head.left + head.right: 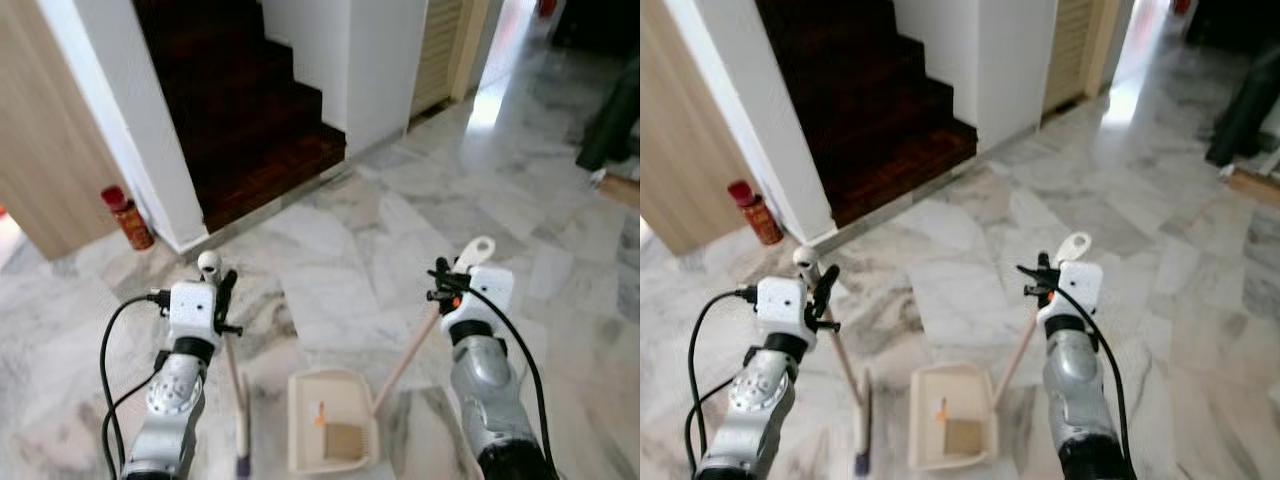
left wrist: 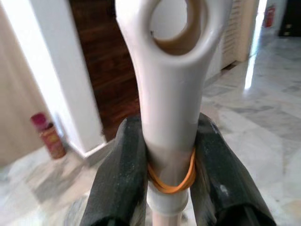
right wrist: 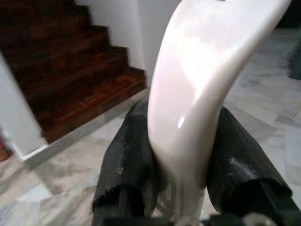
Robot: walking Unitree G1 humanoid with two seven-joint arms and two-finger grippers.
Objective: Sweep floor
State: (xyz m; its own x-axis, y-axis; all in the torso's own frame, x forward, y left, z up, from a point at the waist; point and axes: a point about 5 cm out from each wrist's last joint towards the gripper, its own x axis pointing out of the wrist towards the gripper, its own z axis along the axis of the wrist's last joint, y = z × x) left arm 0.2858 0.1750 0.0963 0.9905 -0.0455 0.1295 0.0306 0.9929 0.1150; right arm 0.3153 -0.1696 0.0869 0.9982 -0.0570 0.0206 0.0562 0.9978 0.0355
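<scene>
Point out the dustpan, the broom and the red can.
dustpan (image 1: 312, 398): left eye view, bare pan floor.
broom (image 1: 241, 425): left eye view, lower stick near the head.
red can (image 1: 130, 220): left eye view, middle of its body.

Dark wooden stairs (image 1: 240, 110) climb away between white walls. Just left of their foot, against the white wall end (image 1: 140, 130), a red can (image 1: 127, 217) stands upright on the marble floor (image 1: 330, 270). Further left is a pale wood panel (image 1: 50, 170). Right of the stairs, past the white pillar (image 1: 385, 60), is a slatted door (image 1: 437, 50). Far right lies something dark, too blurred to tell (image 1: 612, 120).
</scene>
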